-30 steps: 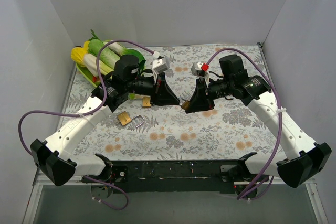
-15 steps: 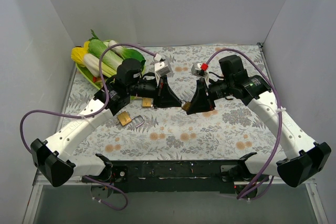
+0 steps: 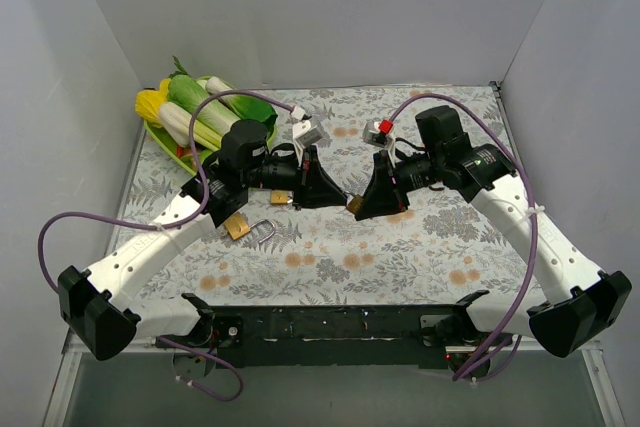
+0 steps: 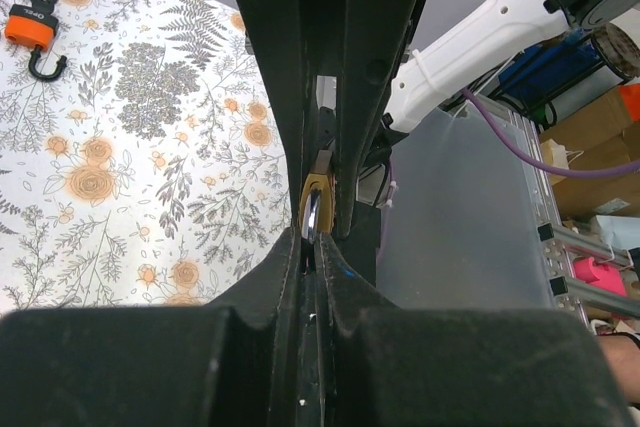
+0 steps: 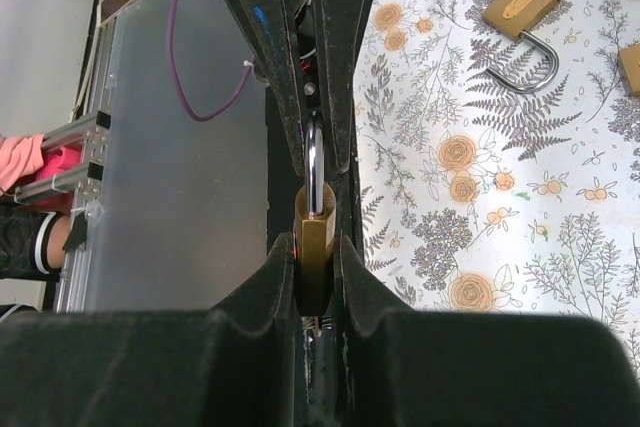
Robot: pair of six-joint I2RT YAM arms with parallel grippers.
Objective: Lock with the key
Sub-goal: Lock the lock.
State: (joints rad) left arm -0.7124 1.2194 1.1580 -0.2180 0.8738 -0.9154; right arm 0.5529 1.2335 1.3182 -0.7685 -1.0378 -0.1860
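Floral tabletop [image 3: 330, 257], tray [image 3: 153, 131] of vegetables [image 3: 190, 107] back left, right pincer [image 3: 362, 202] clamping padlock [image 5: 313, 267]

floral table [image 3: 330, 257] | open brass padlock [image 3: 238, 226] — vegetable plate [image 3: 262, 108] | orange padlock [image 4: 38, 25]

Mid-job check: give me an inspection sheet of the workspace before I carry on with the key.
Surface: floral cloth, lying flat.
Job's things: brass padlock held by the right gripper; its silver shackle held by the left gripper.
Clutter: open padlock, second brass padlock, orange lock, vegetables.
Grippers: left gripper and right gripper both shut, tips meeting.
Cables: purple cables loop off both arms.
Surroundings: white walls; metal frame and cardboard boxes beyond.
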